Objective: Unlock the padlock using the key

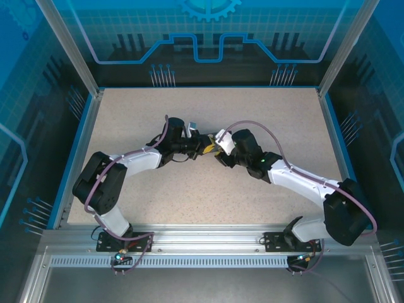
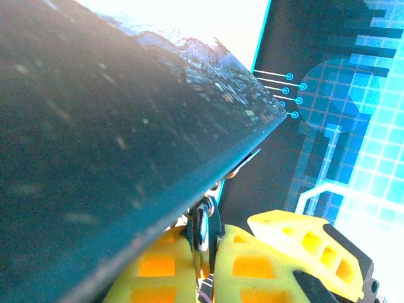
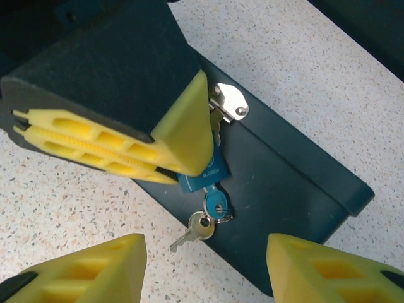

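Your left gripper (image 3: 186, 165) is clamped on the padlock (image 3: 208, 172), which hangs at the hasp (image 3: 230, 101) of the dark box (image 3: 284, 170). Your right gripper (image 3: 205, 247) stands apart and empty, near the key (image 3: 197, 228) just below the padlock.

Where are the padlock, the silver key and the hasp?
padlock (image 3: 207, 175), right wrist view, on its blue body near the lower edge.
silver key (image 3: 201, 226), right wrist view, on its round head.
hasp (image 3: 231, 102), right wrist view, on its shiny metal plate.
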Controlling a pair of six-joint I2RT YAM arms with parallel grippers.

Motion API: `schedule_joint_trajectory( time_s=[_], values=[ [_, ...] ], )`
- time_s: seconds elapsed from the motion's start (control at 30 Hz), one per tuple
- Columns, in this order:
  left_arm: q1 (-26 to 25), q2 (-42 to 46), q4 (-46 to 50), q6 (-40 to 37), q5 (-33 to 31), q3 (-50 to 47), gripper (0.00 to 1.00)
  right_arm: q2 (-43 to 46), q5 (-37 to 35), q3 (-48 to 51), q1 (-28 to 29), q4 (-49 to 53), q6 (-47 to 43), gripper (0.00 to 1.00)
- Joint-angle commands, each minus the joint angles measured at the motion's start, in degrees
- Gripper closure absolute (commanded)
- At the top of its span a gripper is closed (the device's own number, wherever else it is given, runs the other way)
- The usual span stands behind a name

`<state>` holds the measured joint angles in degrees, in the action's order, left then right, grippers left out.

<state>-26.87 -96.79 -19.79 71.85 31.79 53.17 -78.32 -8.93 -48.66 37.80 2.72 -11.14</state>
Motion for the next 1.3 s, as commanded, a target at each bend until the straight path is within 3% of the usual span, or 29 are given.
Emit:
schedule_joint_trajectory(
  time_s=[0.0,0.87,1.27],
  values=[
    [0.51,2.14,-2.18,-0.26,1.92,-0.69,1.00,-1.34,1.36,-3.26,-0.63,-1.48,0.78,0.47],
    [0.51,0.99,-4.39,0.46,2.82,-0.70,1.00,-6.89,4.84,-4.50,-4.05,-3.45,2.27,0.52],
    [0.50,0.82,-5.51,0.74,2.84,-1.84,1.00,-8.42,6.13,-6.52,-4.64,-3.05,2.35,0.63]
  ],
)
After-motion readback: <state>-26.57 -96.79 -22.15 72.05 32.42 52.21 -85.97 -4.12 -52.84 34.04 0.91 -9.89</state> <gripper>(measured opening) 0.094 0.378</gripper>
